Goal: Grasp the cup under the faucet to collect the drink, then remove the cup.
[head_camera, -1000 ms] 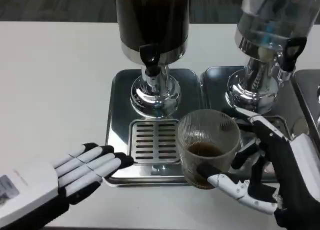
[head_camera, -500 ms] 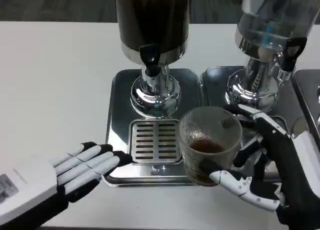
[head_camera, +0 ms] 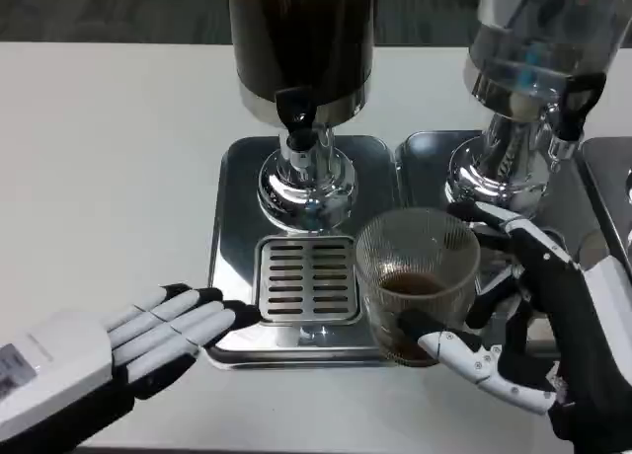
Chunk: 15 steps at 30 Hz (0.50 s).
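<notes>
A ribbed clear glass cup with a little dark drink at its bottom is held by my right hand, whose fingers wrap its right side and front. The cup stands off to the right of the dark dispenser's faucet, over the right edge of the steel drip tray and beside its slotted grate. My left hand hovers open above the table, its fingertips at the tray's front left corner, holding nothing.
A dark drink dispenser stands on the tray. A second, clear dispenser with its own black tap stands on a neighbouring tray at the right. White table stretches to the left and front.
My right hand has kept the cup in nearly the same spot. The left hand has barely shifted.
</notes>
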{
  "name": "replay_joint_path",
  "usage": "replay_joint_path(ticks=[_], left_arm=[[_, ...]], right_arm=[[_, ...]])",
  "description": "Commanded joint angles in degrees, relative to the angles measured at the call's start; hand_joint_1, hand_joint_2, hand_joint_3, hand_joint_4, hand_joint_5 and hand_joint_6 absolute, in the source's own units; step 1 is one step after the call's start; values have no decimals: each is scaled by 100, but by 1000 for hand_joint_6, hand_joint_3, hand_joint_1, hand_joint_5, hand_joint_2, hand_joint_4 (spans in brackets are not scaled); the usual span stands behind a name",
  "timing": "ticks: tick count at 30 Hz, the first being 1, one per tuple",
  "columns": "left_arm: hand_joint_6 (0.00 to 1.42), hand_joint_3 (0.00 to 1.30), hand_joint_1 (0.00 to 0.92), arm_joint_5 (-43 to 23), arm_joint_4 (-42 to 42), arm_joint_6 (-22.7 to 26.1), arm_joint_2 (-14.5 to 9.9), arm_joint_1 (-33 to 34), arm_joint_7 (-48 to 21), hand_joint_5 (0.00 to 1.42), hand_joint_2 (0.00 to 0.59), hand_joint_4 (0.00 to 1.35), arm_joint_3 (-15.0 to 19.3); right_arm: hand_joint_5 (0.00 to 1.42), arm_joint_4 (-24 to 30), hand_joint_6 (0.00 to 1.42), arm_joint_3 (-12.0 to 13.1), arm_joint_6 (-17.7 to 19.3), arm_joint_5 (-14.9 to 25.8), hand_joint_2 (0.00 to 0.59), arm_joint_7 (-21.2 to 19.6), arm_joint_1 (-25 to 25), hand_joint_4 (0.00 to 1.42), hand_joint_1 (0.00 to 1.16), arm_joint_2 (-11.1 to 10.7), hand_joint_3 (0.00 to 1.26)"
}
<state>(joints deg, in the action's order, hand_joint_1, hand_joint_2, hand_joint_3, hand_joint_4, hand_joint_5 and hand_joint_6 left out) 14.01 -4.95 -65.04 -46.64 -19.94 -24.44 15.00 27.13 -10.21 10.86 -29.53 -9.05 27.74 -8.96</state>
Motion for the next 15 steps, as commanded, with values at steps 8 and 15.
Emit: replay_joint_path(ticks=[8,15], left_arm=[[0,0,0,-166,-25,59,-161,-11,24,0,84,0,-53],[0,0,0,-232,-11,112,-173,-44,1,0,91,0,-53]], right_arm=[[894,-76,1244,71,284,189,357,-131,-73,679,725,166,576],[899,-302,1263,62,429,215,360,-260,-140,696,733,335,586]])
